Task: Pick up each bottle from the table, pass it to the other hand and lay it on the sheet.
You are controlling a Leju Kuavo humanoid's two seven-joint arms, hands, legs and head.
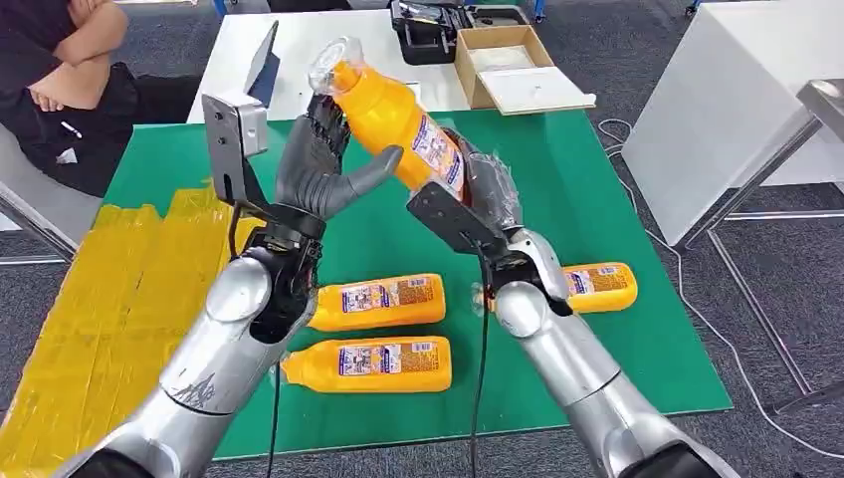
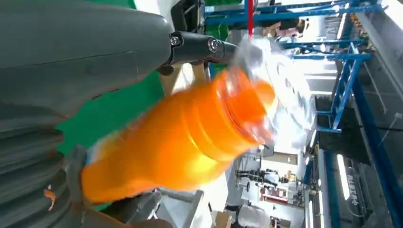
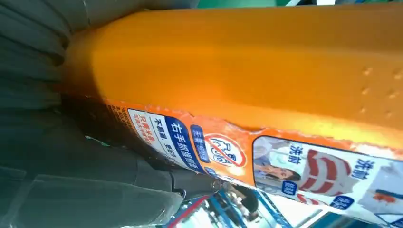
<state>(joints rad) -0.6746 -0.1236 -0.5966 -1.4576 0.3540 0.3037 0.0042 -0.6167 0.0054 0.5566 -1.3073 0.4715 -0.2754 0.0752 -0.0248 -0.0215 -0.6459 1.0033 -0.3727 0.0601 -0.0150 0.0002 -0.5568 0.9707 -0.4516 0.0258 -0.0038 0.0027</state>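
An orange bottle [image 1: 393, 115] with a clear cap and a printed label is held up above the green mat [image 1: 597, 179], tilted with its cap toward the back left. My right hand [image 1: 490, 189] grips its lower, labelled end. My left hand [image 1: 318, 169] is raised beside the bottle's upper half, fingers behind the neck and thumb reaching under the body, spread rather than closed. In the left wrist view the bottle [image 2: 190, 137] lies just past my thumb [image 2: 85, 52]. The right wrist view has the bottle's side and label [image 3: 247, 61] pressed against my right hand [image 3: 47, 156].
Three more orange bottles lie on the mat: two in front [image 1: 383, 301] [image 1: 373, 363] and one at the right [image 1: 597, 286]. A yellow sheet [image 1: 100, 299] covers the left side. A person [image 1: 70, 90] sits at the back left. A cardboard box [image 1: 508, 65] stands on the white table behind.
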